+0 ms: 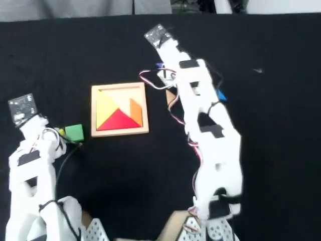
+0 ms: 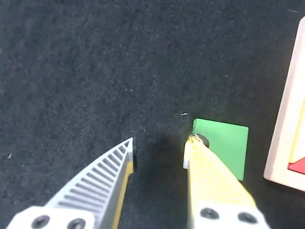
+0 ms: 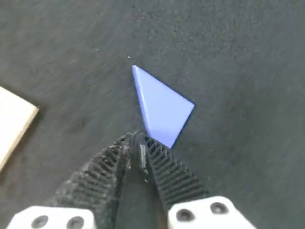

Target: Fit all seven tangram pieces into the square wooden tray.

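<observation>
The square wooden tray (image 1: 95, 108) lies left of the table's middle and holds a yellow (image 1: 106, 109), a red (image 1: 119, 121) and an orange piece (image 1: 135, 111). A green square (image 1: 74, 132) (image 2: 224, 143) lies left of the tray on the cloth. My left gripper (image 2: 162, 142) (image 1: 62, 133) is open, and one fingertip (image 2: 194, 141) touches the square's edge. My right gripper (image 3: 139, 139) (image 1: 161, 68) is shut beyond the tray's far right corner, its tips at a corner of a flat blue triangle (image 3: 162, 107). Whether that corner is pinched I cannot tell.
Another blue piece (image 1: 220, 95) and an orange-brown piece (image 1: 170, 96) peek out beside the right arm, partly hidden by it. A tray corner (image 3: 14, 124) and a tray edge (image 2: 286, 119) show in the wrist views. Black cloth covers the table.
</observation>
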`<state>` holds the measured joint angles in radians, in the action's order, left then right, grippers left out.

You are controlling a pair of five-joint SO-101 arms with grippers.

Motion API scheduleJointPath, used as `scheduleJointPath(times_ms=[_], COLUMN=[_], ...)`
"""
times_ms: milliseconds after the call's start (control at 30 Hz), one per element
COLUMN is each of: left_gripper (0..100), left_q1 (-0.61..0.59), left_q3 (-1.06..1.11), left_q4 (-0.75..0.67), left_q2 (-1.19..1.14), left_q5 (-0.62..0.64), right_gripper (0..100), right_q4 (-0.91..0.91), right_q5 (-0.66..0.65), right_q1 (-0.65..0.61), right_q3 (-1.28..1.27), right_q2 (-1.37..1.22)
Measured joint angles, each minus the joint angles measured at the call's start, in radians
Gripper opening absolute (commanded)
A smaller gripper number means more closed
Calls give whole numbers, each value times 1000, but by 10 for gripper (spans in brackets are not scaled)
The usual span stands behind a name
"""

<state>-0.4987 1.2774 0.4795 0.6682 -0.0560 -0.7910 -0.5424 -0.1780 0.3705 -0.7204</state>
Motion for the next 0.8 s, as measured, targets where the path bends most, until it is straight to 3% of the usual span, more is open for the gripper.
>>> scheduleJointPath(times_ms=[333, 567, 800], left_gripper=[177, 177, 177], left_q1=[0, 0, 5], left_q3=[0, 0, 0], left_q4=[0, 0, 0], left_q2=[0, 0, 0], left_q5=[0, 0, 0], right_gripper=[28, 11, 11], right_q4=[-150, 124, 129], right_q5=[-3, -2, -49], right_q1=[112, 133, 137], right_q3=[14, 20, 21], right_q2=[83, 8, -6])
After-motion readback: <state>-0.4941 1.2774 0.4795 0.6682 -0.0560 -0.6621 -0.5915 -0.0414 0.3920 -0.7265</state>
